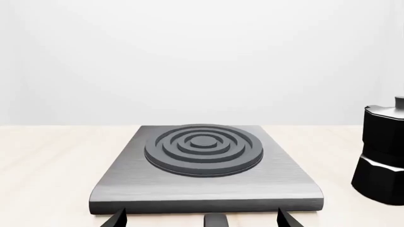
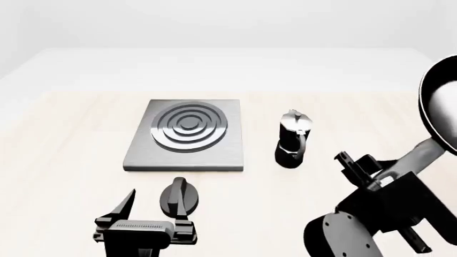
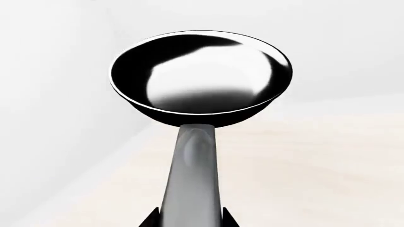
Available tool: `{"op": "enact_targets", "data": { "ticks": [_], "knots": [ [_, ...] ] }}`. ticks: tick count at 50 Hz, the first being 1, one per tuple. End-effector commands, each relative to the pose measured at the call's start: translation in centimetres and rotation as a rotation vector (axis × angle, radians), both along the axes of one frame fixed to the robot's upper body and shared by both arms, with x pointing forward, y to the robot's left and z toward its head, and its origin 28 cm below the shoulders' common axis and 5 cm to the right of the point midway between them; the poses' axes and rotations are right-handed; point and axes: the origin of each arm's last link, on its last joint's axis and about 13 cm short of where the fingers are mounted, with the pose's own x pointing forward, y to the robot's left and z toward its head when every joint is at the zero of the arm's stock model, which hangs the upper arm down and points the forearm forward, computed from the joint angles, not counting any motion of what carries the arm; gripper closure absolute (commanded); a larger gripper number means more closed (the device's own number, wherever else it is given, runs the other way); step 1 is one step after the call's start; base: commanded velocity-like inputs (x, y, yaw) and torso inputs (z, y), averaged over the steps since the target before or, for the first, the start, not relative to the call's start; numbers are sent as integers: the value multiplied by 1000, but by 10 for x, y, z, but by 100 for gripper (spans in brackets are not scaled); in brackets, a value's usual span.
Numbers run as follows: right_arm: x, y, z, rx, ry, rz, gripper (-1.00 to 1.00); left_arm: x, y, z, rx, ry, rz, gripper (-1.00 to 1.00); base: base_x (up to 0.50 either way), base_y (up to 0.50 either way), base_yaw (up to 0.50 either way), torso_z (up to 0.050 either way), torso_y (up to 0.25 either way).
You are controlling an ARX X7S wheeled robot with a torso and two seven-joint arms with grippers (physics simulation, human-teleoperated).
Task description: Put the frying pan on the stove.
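- One frying pan [image 3: 200,75], its handle clamped in my right gripper [image 3: 189,218], held above the table [image 2: 64,134].
- One stove [image 2: 187,135], one moka pot [image 2: 292,139], one knob [image 2: 180,196].
- My left gripper [image 2: 153,210] is spread, empty.

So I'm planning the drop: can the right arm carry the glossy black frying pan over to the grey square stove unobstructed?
Probably yes: the frying pan is held high, above the black moka pot standing between it and the stove.
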Motion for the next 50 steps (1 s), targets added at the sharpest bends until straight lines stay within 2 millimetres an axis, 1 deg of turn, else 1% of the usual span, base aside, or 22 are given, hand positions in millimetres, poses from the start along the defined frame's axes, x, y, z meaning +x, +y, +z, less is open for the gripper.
{"op": "enact_targets", "data": {
  "ticks": [1,7,8,17,19,20,22,24,28,33,38,50],
  "knots": [
    [-15,3,20,-63,-105,160,100,0,0,0,1,-1,0,-100,0,0,0,0,0],
    [-22,6,24,-70,-117,219,100,0,0,0,0,-2,0,-100,0,0,0,0,2],
    [-25,7,26,-74,-130,254,100,1,0,0,0,-1,0,-100,0,0,0,0,10],
    [-40,11,35,-115,-192,361,100,-1,0,0,-2,-4,2,-100,0,0,0,0,1],
    [-43,12,35,-117,-183,369,100,-1,0,0,-2,-4,3,-100,0,0,0,0,0],
    [-44,12,35,-114,-207,410,100,-1,0,0,-2,-5,3,-100,0,0,0,0,10],
    [-46,14,32,-130,-193,426,100,-1,0,0,-3,-5,4,-100,0,0,0,0,0],
    [-49,16,32,-164,-208,452,100,-2,0,0,-2,-6,4,-100,0,0,0,0,0],
    [-58,20,34,-184,-233,531,100,-2,0,1,-1,-7,4,-100,0,0,0,0,3],
    [-63,23,33,-195,-246,602,100,-2,1,1,-3,-7,6,-100,0,0,0,2,2],
    [-70,26,31,-251,-246,664,100,-2,1,1,-1,-7,6,-100,0,0,0,0,2],
    [-80,30,37,-315,-253,754,100,-2,1,2,1,-6,3,-100,0,0,0,1,2]
  ]
}}
